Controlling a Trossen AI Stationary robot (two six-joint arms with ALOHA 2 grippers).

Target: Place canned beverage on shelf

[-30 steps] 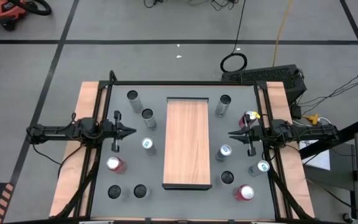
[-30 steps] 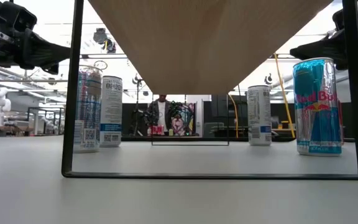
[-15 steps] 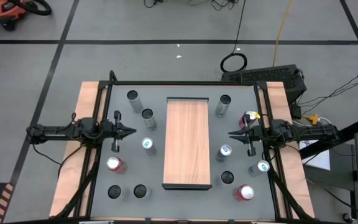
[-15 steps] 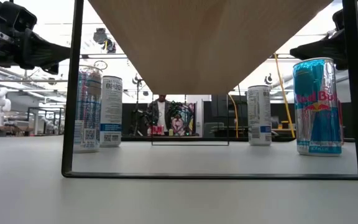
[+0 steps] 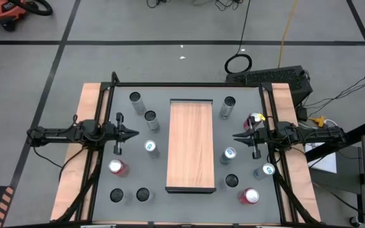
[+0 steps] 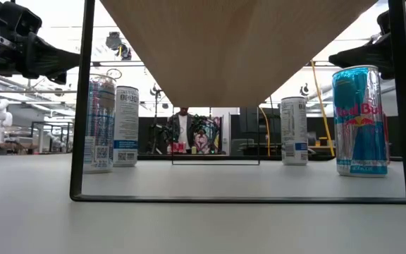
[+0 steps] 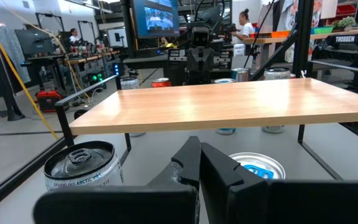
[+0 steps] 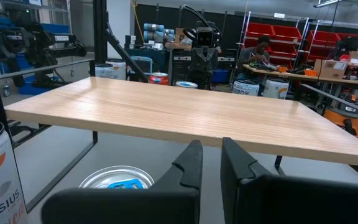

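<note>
Item: shelf point(image 5: 191, 145) — a long light-brown wood-grain board on a dark frame, set lengthwise at the middle of the grey table point(image 5: 170, 95). Its top is bare; no can is found on it.

Cans on the left-arm side of the shelf: two silver cans point(image 5: 135, 99) point(image 5: 150, 118) near its far end, one blue-topped can point(image 5: 150, 147) just beside its long edge, one red can point(image 5: 116, 167) farther out, and two dark-topped cans point(image 5: 116, 196) point(image 5: 143, 194) by its near end.

Cans on the right-arm side of the shelf: a silver can point(image 5: 229, 103) near the far corner, a red-and-white can point(image 5: 254, 120) farther out, a blue-topped can point(image 5: 229, 154) just beside the long edge, a dark-topped can point(image 5: 231, 181) near the near corner, another blue-topped can point(image 5: 268, 170) and a red can point(image 5: 251, 196) at the outside.

Left gripper point(image 5: 134, 133): held above the table, well apart from the shelf, pointed at its long edge; fingers pressed together, nothing pinched. The blue-topped can is placed between it and the shelf.

Right gripper point(image 5: 236, 136): mirrored at the opposite long edge, fingers pressed together, nothing held. The blue-topped can on that side is found just beside and below its tip.

Background, right wrist view: a seated person point(image 8: 261, 50) is seen beyond the shelf, beside red bins.
</note>
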